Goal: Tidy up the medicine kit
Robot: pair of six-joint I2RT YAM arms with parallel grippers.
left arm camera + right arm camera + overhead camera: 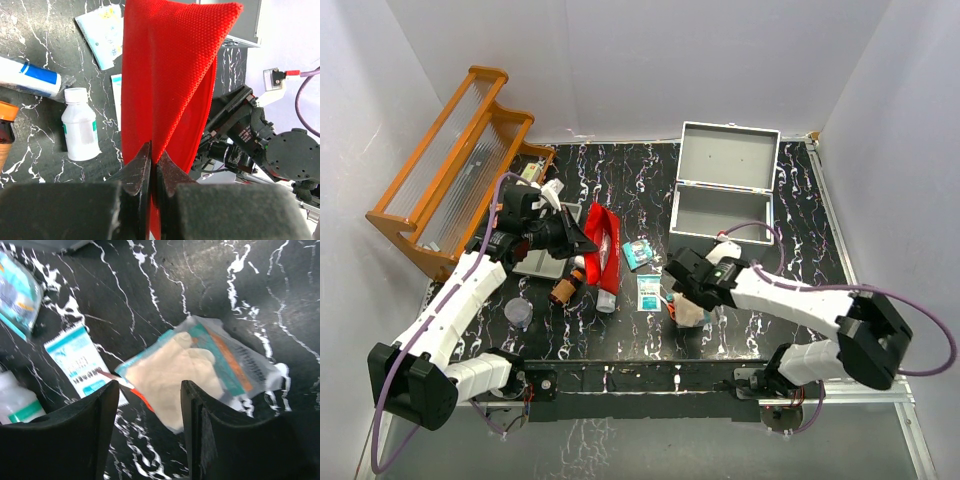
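Left jaws: closed tight, a fold of the red fabric pouch (pixel 170 75) pinched between the tips. The pouch (pixel 603 248) is seen raised on edge from the bench (pixel 620 170), its lower end near the front.

Right jaws: parted about halfway, nothing gripped. In the right wrist view, a clear packet (pixel 185 370) with pale beige contents is seen lying flat on the bench below the gap; whether the tips touch it cannot be told. The same packet (pixel 690 312) is seen under the right arm's wrist in the top view.

Beside the pouch, on its left in the left wrist view: a white bottle (pixel 80 130) lying on its side, a white tube with a blue band (pixel 25 77), and the edge of an amber bottle (pixel 4 132).

Between the two arms: a teal-and-white sachet (pixel 649 292) and a teal packet (pixel 638 254), both flat on the bench.

A small grey tray (pixel 542 265) is noted under the left wrist, and a small clear cup (pixel 518 313) near the front left.

The medicine kit (pixel 720 212) is placed at the far right of the bench, lid swung open and back, well apart from both jaws.

A wooden rack (pixel 450 170) is noted at the far left.
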